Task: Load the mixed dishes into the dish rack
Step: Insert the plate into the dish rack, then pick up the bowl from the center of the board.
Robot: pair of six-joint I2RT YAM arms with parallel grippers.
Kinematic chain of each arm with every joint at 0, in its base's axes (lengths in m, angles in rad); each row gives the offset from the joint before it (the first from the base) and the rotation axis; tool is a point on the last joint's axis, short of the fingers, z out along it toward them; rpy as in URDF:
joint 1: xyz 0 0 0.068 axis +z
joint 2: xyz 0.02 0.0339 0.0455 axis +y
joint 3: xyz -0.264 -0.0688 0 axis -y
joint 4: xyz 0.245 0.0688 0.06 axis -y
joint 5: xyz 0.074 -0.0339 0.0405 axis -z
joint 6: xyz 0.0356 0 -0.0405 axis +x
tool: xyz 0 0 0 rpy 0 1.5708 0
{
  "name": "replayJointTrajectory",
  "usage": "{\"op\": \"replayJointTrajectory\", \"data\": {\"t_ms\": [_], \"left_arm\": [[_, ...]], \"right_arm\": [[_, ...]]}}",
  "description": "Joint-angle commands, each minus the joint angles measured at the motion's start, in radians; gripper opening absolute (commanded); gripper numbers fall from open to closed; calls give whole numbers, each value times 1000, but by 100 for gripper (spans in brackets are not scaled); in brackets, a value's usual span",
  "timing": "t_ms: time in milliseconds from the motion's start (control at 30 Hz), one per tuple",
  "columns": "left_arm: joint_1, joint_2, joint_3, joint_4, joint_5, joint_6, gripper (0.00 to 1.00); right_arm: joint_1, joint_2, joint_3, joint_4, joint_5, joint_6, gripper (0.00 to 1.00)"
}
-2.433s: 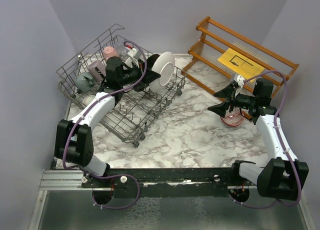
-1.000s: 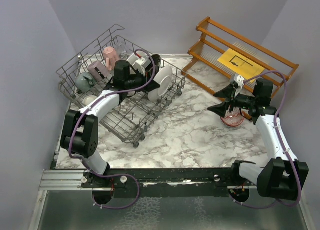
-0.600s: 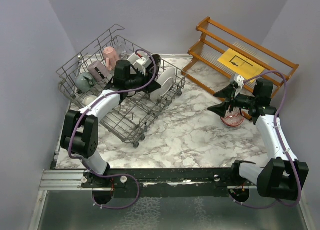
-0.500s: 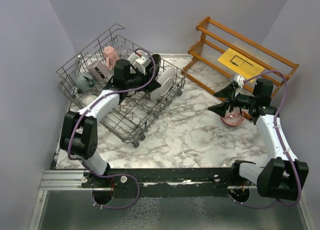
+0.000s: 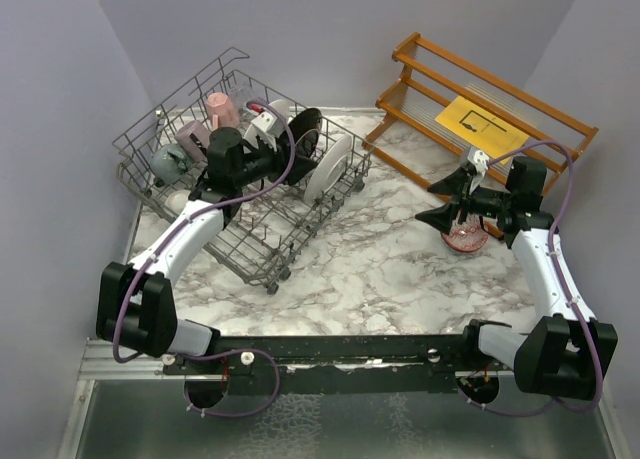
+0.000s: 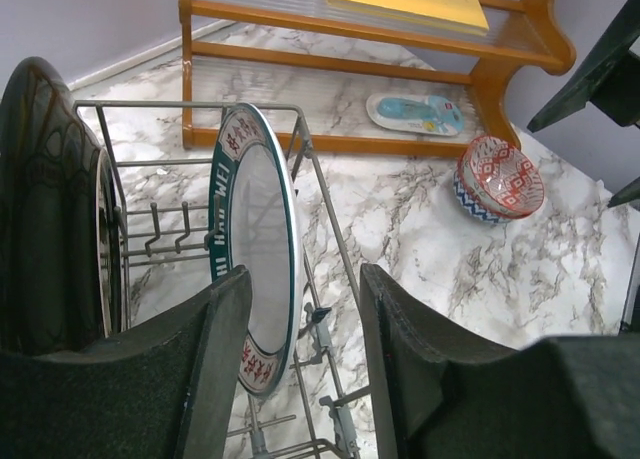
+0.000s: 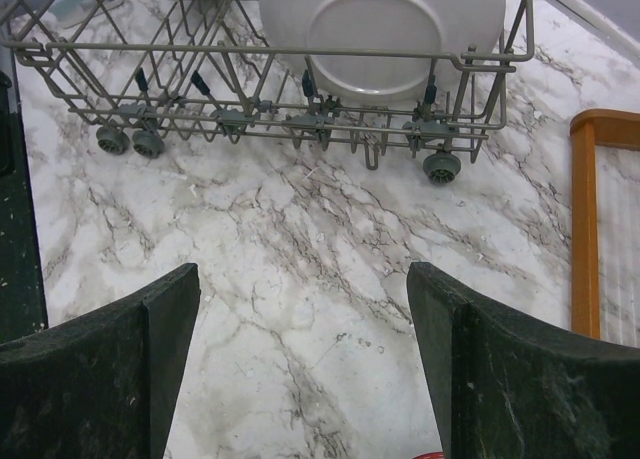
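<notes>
From above, your left claw (image 5: pixel 290 164) hangs over the dish rack (image 5: pixel 250 241) beside the standing plate (image 5: pixel 328 167). Its wrist view shows it partly open, holding nothing. Your right claw (image 7: pixel 300 274) gapes wide, empty, over the table (image 7: pixel 300 219)

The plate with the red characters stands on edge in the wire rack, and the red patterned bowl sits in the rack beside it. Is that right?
Not quite. The plate with the red characters does stand on edge in the wire rack, but the red patterned bowl sits out on the marble table, by the wooden shelf. The left wrist view shows this.
</notes>
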Motion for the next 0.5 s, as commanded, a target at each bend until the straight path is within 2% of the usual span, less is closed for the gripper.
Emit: {"op": "replayJointTrajectory", "data": {"t_ms": [0, 167, 367, 467], "left_arm": [[-2, -81, -61, 111, -50, -74, 51], [-1, -160, -150, 212, -79, -138, 58], [2, -259, -265, 319, -139, -226, 82], [3, -298, -307, 341, -153, -280, 84]], "right_arm": [[-1, -6, -4, 0, 9, -16, 84], [-1, -5, -3, -2, 1, -19, 84], [-1, -4, -4, -3, -6, -22, 84], [-1, -5, -3, -3, -7, -21, 84]]}}
